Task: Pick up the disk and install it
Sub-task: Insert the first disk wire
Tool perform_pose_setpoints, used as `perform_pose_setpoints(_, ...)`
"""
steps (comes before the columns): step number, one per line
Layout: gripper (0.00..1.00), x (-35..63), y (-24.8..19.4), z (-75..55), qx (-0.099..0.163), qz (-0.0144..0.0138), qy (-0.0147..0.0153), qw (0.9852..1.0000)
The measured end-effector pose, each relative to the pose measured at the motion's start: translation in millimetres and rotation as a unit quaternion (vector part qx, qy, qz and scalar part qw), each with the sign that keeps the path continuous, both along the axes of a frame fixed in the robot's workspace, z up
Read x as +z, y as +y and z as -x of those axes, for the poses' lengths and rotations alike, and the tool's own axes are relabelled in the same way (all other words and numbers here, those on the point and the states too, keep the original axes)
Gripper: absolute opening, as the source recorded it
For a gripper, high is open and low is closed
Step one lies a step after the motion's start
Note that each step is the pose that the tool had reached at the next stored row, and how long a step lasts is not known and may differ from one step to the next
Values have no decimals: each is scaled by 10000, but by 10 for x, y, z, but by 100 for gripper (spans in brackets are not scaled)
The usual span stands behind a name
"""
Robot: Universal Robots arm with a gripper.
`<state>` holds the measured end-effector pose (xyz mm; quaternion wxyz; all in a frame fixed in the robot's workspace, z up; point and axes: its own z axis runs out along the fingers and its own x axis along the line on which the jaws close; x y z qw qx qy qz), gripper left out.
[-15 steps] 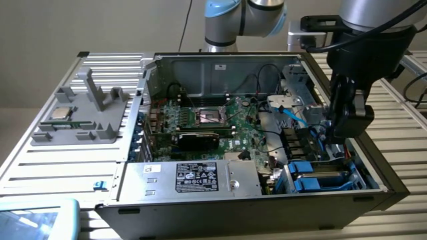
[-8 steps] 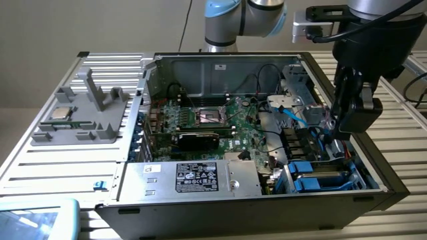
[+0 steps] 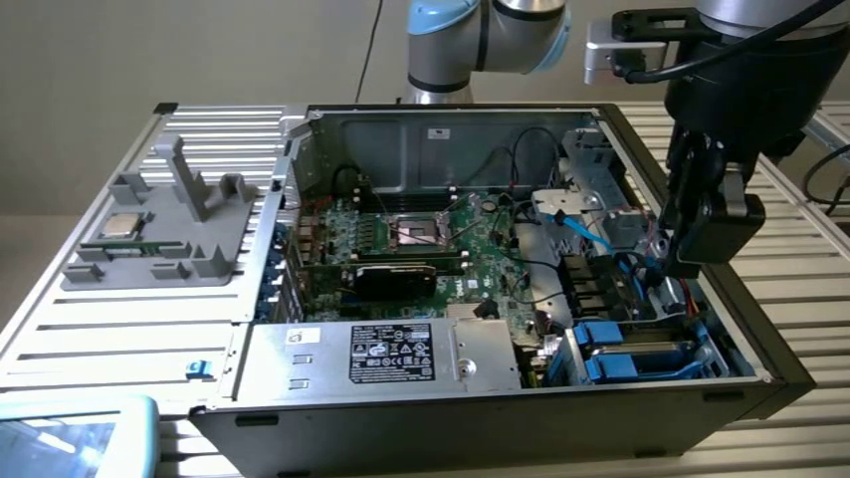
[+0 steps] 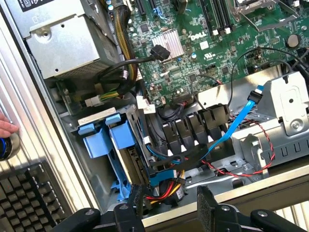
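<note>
The disk [image 4: 126, 162] stands on edge in the drive bay at the case's front corner, on the exterior view's right. Its grey metal edge shows between bright blue carrier frames [image 4: 104, 137]. In the exterior view the same blue carriers [image 3: 624, 351] sit low in that bay. My gripper [image 3: 688, 261] hangs above the case's right side, over the bay and a little behind it. In the wrist view my two black fingers [image 4: 208, 205] are spread apart, the gripper [image 4: 169, 212] is open, and only cables and the case rim show in the gap.
A silver power supply box [image 3: 385, 354] with a black-and-white label fills the case's front. The green motherboard [image 3: 439, 244] lies behind it. A blue data cable [image 4: 231, 130] and red-black wires [image 4: 241, 164] cross near the bay. A grey fixture [image 3: 153, 244] holds a small chip [image 3: 122, 224]. A fingertip [image 4: 6, 128] and keyboard [image 4: 29, 193] are outside the case.
</note>
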<state>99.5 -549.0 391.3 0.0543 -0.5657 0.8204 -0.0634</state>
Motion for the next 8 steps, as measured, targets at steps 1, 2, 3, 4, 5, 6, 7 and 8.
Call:
perform_pose_setpoints(1, 56, 0, 0, 0, 0, 0, 0, 10000)
perform_pose_setpoints(2, 56, 0, 0, 0, 0, 0, 0, 10000)
perform_pose_setpoints(3, 56, 0, 0, 0, 0, 0, 1, 10000)
perform_pose_setpoints(4, 56, 0, 0, 0, 0, 0, 1, 10000)
perform_pose_setpoints(5, 56, 0, 0, 0, 0, 0, 1, 10000)
perform_pose_setpoints(6, 56, 0, 0, 0, 0, 0, 1, 10000)
perform_pose_setpoints(7, 56, 0, 0, 0, 0, 0, 1, 10000)
perform_pose_setpoints(8, 56, 0, 0, 0, 0, 0, 1, 10000)
